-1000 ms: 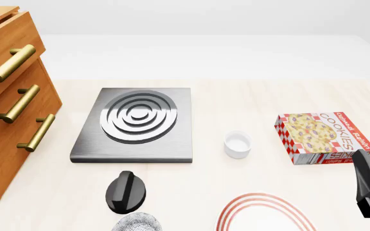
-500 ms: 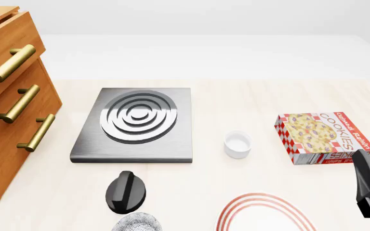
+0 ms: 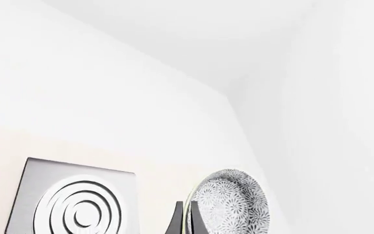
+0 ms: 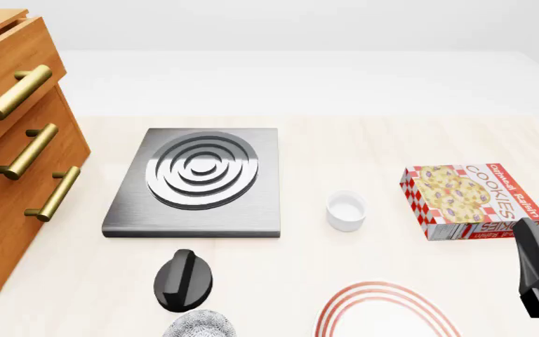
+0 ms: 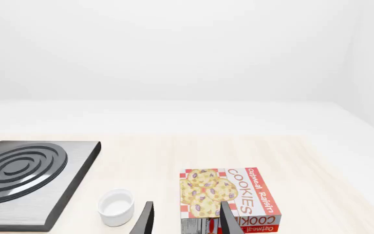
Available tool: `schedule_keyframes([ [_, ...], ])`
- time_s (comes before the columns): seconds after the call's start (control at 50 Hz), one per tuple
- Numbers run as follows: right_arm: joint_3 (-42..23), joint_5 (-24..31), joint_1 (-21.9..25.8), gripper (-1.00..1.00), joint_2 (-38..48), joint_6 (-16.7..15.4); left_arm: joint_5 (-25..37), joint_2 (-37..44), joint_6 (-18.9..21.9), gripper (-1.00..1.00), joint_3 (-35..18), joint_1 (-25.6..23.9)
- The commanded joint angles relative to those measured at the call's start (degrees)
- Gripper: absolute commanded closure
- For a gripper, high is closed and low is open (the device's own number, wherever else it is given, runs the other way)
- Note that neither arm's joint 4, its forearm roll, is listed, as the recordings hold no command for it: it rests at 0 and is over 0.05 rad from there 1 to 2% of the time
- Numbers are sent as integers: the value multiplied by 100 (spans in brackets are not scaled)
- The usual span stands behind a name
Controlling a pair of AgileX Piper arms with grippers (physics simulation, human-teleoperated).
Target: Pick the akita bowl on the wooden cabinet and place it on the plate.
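The akita bowl (image 4: 200, 326), whitish with a dense speckle, is out of the front view. In the left wrist view the bowl (image 3: 231, 204) stands on edge, its rim pinched between the fingers of my left gripper (image 3: 185, 223), which is shut on it. From the front, the left gripper (image 4: 184, 275) is out of view too. The wooden cabinet (image 4: 12, 182) stands at the far left. My right gripper (image 5: 187, 220) is open and holds nothing; it hangs (image 4: 535, 247) to the right of the plate.
A grey stove (image 4: 194, 181) with silver rings lies in the middle of the table. A small white cup-like bowl (image 4: 345, 210) sits to its right, and a cookies box (image 4: 471, 200) lies further right, just beyond the right gripper.
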Motion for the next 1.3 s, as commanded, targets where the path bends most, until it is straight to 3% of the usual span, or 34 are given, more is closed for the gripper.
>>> schedule_keyframes([
  [0.02,0,1,0,-100,0,0,-69,-45,67,100,172,-272],
  [0.9,0,0,2,-100,0,-1,-19,115,657,100,560,-1286],
  [1.3,0,1,0,-100,0,-1,-12,230,708,100,783,-1806],
])
